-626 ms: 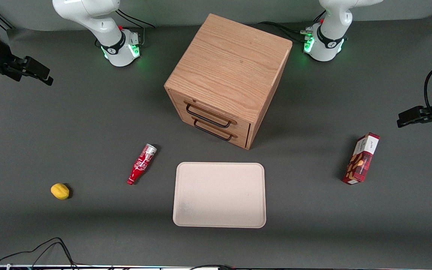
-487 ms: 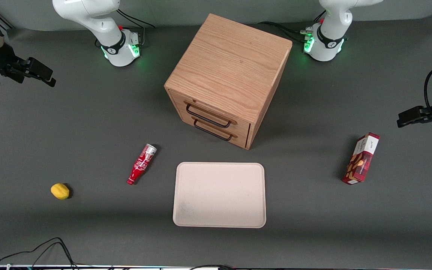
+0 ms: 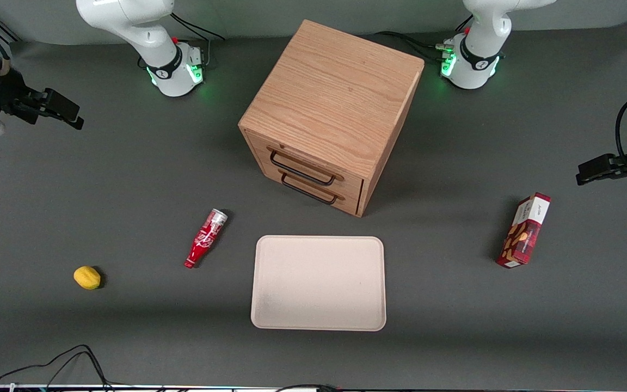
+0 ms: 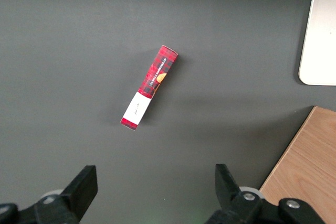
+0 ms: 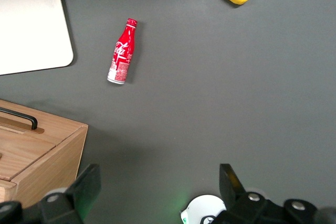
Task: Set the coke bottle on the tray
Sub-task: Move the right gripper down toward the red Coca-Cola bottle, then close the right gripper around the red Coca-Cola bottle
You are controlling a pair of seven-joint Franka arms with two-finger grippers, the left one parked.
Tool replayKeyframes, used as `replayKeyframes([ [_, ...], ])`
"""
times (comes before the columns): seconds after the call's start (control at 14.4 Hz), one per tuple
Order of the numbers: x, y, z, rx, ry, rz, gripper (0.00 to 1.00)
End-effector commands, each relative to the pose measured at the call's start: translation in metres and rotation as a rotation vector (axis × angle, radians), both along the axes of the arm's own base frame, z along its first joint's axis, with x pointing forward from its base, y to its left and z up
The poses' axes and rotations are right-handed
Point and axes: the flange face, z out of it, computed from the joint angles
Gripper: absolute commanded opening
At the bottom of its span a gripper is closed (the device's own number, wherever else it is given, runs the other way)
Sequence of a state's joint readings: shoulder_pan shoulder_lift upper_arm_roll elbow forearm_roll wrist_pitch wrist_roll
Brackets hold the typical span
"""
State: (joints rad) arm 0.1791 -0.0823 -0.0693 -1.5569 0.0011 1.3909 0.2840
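Observation:
The coke bottle (image 3: 206, 238) is small and red with white script. It lies flat on the grey table beside the tray, its silver base pointing toward the drawer unit and its red cap toward the front camera. It also shows in the right wrist view (image 5: 121, 52). The beige tray (image 3: 319, 283) lies flat, nearer the front camera than the drawer unit; a corner of it shows in the right wrist view (image 5: 31, 24). My gripper (image 3: 60, 112) hangs high at the working arm's end of the table, well away from the bottle. Its fingers (image 5: 86, 184) stand wide apart with nothing between them.
A wooden drawer unit (image 3: 332, 111) with two black handles stands mid-table. A yellow lemon (image 3: 87, 277) lies toward the working arm's end, near the front. A red snack box (image 3: 524, 230) lies toward the parked arm's end. Cables (image 3: 47, 365) trail at the front edge.
My gripper has shifted slightly toward the table's middle and a little nearer the front camera. The bottle, tray and other objects have not moved.

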Motion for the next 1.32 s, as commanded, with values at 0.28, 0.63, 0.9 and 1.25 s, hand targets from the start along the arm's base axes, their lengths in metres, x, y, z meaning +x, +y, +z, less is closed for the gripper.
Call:
replayKeyframes([
  [0.28, 0.107, 0.083, -0.143, 0.012, 0.072, -0.305, 1.00],
  [0.63, 0.126, 0.131, -0.304, -0.063, 0.168, -0.499, 1.00],
  [0.9, 0.122, 0.132, -0.386, -0.040, 0.125, -0.524, 1.00],
  [1.25, 0.108, 0.127, -0.446, -0.022, 0.085, -0.537, 1.00],
])
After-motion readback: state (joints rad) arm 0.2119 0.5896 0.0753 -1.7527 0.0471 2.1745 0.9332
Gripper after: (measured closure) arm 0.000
